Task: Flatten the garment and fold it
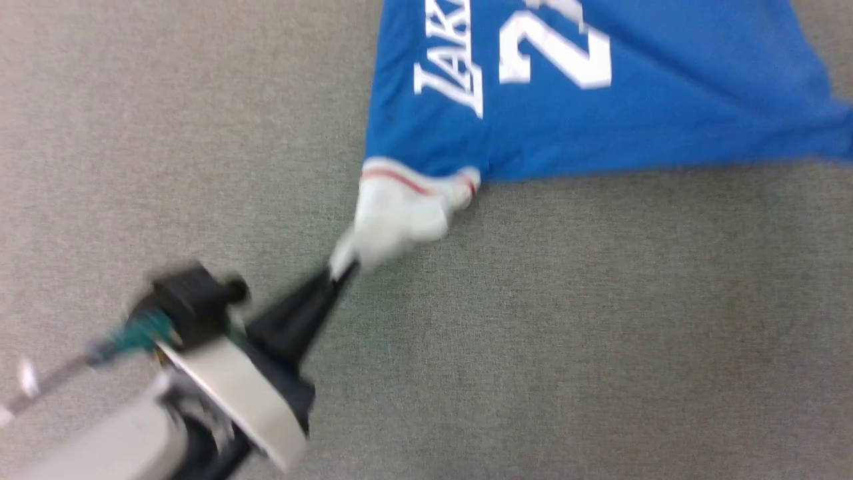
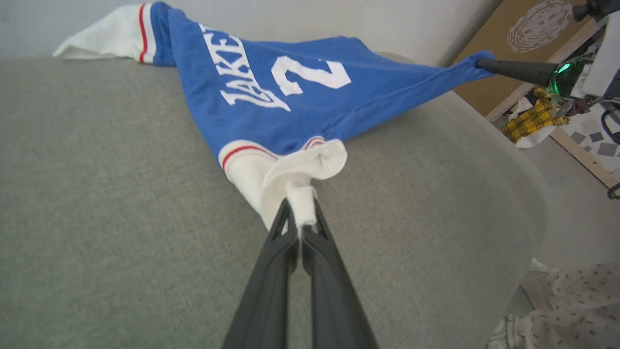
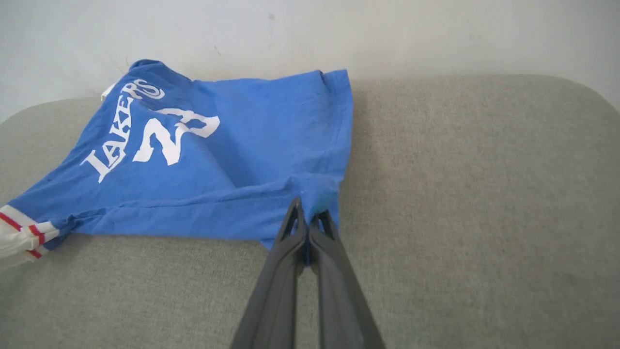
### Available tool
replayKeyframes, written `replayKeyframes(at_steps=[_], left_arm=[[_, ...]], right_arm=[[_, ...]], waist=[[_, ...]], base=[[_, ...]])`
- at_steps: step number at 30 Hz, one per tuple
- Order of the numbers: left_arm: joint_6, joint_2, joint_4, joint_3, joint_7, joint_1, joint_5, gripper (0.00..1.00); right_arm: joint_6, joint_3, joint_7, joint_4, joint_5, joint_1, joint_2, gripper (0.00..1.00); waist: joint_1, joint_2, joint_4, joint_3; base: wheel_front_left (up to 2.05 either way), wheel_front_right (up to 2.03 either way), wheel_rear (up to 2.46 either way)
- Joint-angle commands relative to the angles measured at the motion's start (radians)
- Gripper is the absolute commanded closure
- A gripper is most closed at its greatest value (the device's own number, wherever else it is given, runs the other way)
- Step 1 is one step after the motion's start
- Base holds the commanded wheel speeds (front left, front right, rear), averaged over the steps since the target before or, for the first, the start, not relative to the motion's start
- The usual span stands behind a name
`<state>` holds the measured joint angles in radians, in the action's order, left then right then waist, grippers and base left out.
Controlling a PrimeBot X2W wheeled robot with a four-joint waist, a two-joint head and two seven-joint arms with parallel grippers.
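The garment (image 1: pixel 600 127), a royal-blue jersey shirt with white lettering, lies stretched across the grey table (image 1: pixel 533 333), printed side up. My left gripper (image 1: pixel 345 270) is shut on the white end of its near sleeve (image 2: pixel 300 194), pulling it taut toward me. In the right wrist view my right gripper (image 3: pixel 306 218) is shut on the blue hem corner of the garment (image 3: pixel 232 160). The left wrist view also shows the right gripper (image 2: pixel 484 64) pinching that blue corner at the table's right edge. The far sleeve (image 2: pixel 111 36) lies flat at the back left.
A pale wall stands behind the table (image 3: pixel 484 194). Past the table's rounded right edge are a cardboard box (image 2: pixel 523 43), a yellow checked cloth (image 2: pixel 530 121) and a patterned pale cloth (image 2: pixel 571 305) on the floor.
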<state>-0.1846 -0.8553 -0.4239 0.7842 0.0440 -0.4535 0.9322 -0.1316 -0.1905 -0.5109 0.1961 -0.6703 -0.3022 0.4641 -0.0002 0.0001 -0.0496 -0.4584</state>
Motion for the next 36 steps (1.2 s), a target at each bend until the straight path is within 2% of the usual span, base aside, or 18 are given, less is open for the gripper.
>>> replayKeyframes(at_steps=[1, 9, 13, 20, 28, 36], left_arm=[[-0.015, -0.016, 0.015, 0.04, -0.012, 0.055, -0.016, 1.0], [-0.072, -0.038, 0.062, 0.138, -0.097, 0.237, 0.074, 1.0], [-0.084, -0.038, 0.053, 0.157, -0.129, 0.287, 0.133, 1.0], [-0.116, -0.069, 0.04, 0.177, -0.176, 0.382, 0.234, 1.0], [-0.132, -0.088, 0.011, 0.173, -0.16, 0.457, 0.3, 1.0], [-0.151, -0.119, -0.024, 0.155, -0.125, 0.505, 0.332, 1.0]], right_arm=[[0.001, -0.012, -0.001, 0.014, -0.002, 0.07, -0.017, 1.0], [0.001, 0.002, 0.001, 0.008, -0.017, 0.321, -0.058, 1.0], [0.001, 0.027, 0.007, 0.001, -0.011, 0.396, -0.048, 1.0], [0.001, 0.082, 0.017, -0.027, -0.009, 0.531, -0.045, 1.0], [0.001, 0.101, -0.065, -0.032, -0.008, 0.665, -0.046, 1.0], [0.001, 0.054, -0.164, 0.026, -0.014, 0.735, -0.073, 1.0]], waist=[[0.0002, -0.0001, -0.004, 0.042], [0.0002, -0.0001, -0.007, 0.147], [0.0002, -0.0001, -0.008, 0.182], [0.0002, -0.0001, -0.005, 0.253], [0.0002, -0.0001, -0.001, 0.309], [0.0002, -0.0001, 0.003, 0.337]], base=[[0.0, 0.0, 0.0], [0.0, 0.0, 0.0], [0.0, 0.0, 0.0], [0.0, 0.0, 0.0], [0.0, 0.0, 0.0], [0.0, 0.0, 0.0]])
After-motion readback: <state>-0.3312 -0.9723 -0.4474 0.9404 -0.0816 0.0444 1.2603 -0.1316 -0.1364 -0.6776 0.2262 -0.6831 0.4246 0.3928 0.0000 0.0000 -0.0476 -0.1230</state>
